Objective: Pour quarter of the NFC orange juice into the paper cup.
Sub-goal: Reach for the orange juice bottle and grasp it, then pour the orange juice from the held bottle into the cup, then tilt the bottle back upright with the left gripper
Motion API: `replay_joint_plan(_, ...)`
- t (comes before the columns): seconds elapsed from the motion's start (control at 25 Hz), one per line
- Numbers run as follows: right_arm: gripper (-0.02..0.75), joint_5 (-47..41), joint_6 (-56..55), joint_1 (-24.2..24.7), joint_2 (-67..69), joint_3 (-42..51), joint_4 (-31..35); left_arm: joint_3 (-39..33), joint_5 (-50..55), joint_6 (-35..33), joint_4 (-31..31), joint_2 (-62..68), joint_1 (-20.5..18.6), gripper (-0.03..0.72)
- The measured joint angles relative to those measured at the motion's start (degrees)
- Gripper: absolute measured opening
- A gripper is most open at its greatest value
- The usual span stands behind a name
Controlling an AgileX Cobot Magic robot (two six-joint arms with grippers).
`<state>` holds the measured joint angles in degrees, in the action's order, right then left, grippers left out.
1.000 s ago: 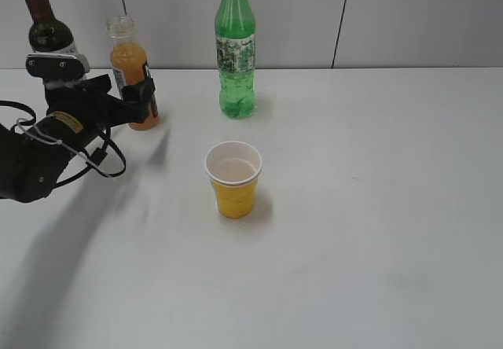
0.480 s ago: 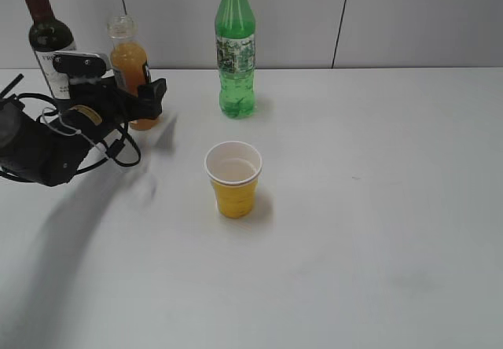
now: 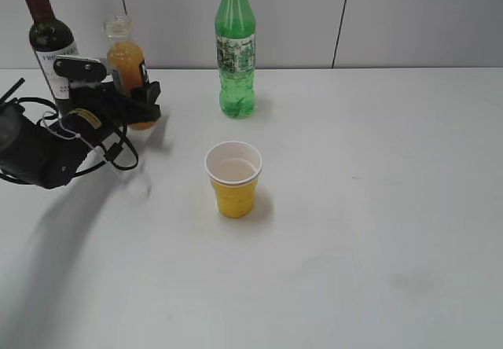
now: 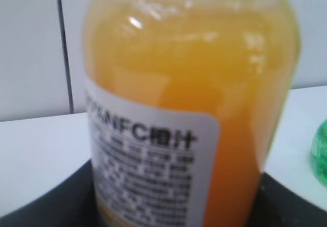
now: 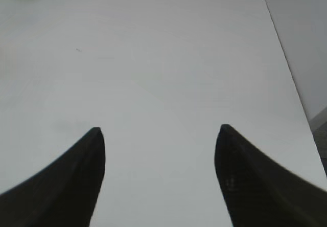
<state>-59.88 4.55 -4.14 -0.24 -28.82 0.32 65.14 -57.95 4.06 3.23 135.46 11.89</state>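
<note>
While clamped on the NFC orange juice point(image 3: 127, 60) left of the green bottle point(image 3: 235, 46), left gripper point(image 3: 137, 101) crowds the wine bottle point(image 3: 49, 38). Paper cup point(image 3: 233, 179) upright just front of the green bottle, apart. Right gripper point(image 5: 159, 140) spread wide above bare white table point(image 5: 168, 58), near its far right edge.

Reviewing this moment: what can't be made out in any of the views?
- Left gripper contact: exterior view, its fingers overlap the NFC orange juice; grip unclear.
- Bottle base: visible below the gripper; lifted or standing, unclear.
- Bottle neck: left wrist view, cut off by the top edge.
- Paper cup contents: too faint to tell.
- Label small print: blurred.
</note>
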Motion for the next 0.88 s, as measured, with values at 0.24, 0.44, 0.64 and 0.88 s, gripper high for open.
replay_joint_plan(0.24,0.538,0.00,0.00,0.00,0.00,0.00,0.00,-0.20,2.48,-0.06,0.58,-1.44,-0.69,0.447)
replay_joint_plan(0.44,0.538,0.00,0.00,0.00,0.00,0.00,0.00,-5.96,3.47,-1.69,0.78,-7.87,-0.74,0.447)
replay_joint_plan(0.64,0.538,0.00,0.00,0.00,0.00,0.00,0.00,-18.15,3.41,-7.64,0.51,-19.10,-0.74,0.447)
replay_joint_plan(0.88,0.538,0.00,0.00,0.00,0.00,0.00,0.00,-32.85,3.66,-18.24,-9.25,-32.72,1.11,0.447)
